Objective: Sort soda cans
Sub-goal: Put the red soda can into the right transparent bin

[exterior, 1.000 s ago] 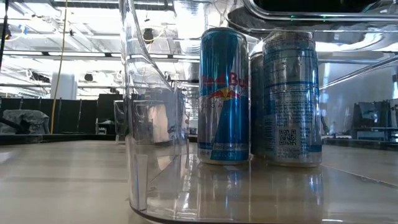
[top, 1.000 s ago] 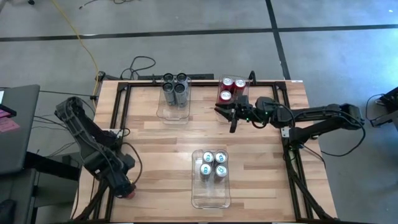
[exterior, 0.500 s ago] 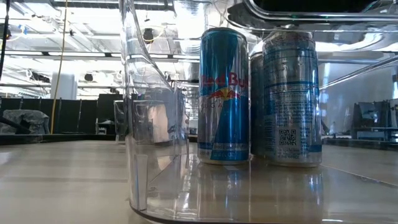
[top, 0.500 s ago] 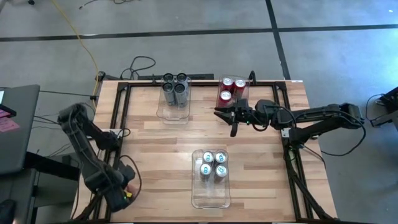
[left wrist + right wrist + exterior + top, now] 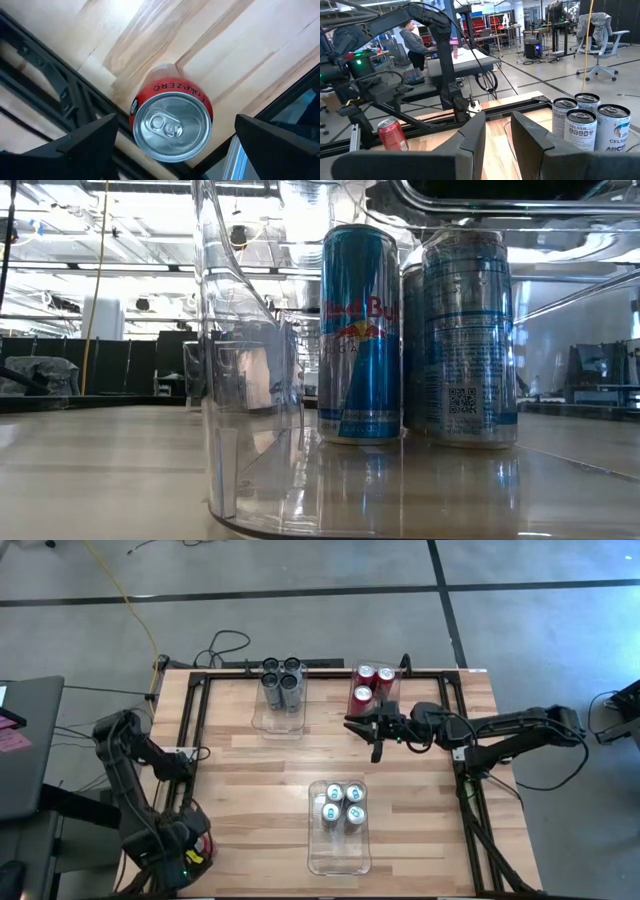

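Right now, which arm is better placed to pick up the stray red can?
Left. Its open claw hovers directly over the red can at the table's near-left corner; the right claw sits across the table.

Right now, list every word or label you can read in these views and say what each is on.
"Red Bull" on the blue can in the low view.
"ZERO" on the red can under the left tool; the letters before it are unclear.
"CELSIUS" on a grey can; its neighbour shows "ARC", cut off.
The small print and QR code on the silver can are unreadable.
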Controlling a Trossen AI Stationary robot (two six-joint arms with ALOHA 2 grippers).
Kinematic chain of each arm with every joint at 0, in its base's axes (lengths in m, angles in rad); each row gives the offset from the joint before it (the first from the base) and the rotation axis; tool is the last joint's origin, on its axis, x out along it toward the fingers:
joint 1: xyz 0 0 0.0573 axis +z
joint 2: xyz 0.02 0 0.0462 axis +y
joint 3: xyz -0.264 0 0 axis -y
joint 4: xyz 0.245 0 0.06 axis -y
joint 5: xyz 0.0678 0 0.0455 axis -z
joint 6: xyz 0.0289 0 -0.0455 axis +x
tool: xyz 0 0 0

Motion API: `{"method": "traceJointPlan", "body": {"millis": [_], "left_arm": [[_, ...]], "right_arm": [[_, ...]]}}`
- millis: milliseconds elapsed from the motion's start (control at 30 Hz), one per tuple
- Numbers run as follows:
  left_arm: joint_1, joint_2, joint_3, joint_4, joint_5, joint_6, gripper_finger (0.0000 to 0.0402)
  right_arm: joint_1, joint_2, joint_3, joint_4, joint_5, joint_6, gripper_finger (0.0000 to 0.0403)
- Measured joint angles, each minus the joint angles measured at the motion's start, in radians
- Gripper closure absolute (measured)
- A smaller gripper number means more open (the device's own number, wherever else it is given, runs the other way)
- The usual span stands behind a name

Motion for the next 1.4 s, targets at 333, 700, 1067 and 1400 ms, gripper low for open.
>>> {"method": "traceJointPlan", "body": {"millis": [333, 700, 1067, 1400], "left_arm": [[-0.023, 0.001, -0.087, 0.08, 0.022, -0.037, 0.0008], [-0.014, -0.001, -0.093, 0.079, 0.051, -0.039, 0.0127], [0.166, 0.0, -0.095, -0.057, -0.023, 0.184, 0.0129], [0.521, -0.002, -0.095, -0.079, -0.127, 0.659, 0.0128]], "right_arm": [[0.005, 0.0, 0.0, -0.001, 0.0, 0.0, 0.029], [0.005, 0.0, 0.0, -0.001, 0.0, 0.008, 0.029], [0.089, -0.056, 0.0, -0.065, 0.0, 0.011, 0.029], [0.137, -0.203, 0.001, -0.367, 0.045, 0.106, 0.029]]}}
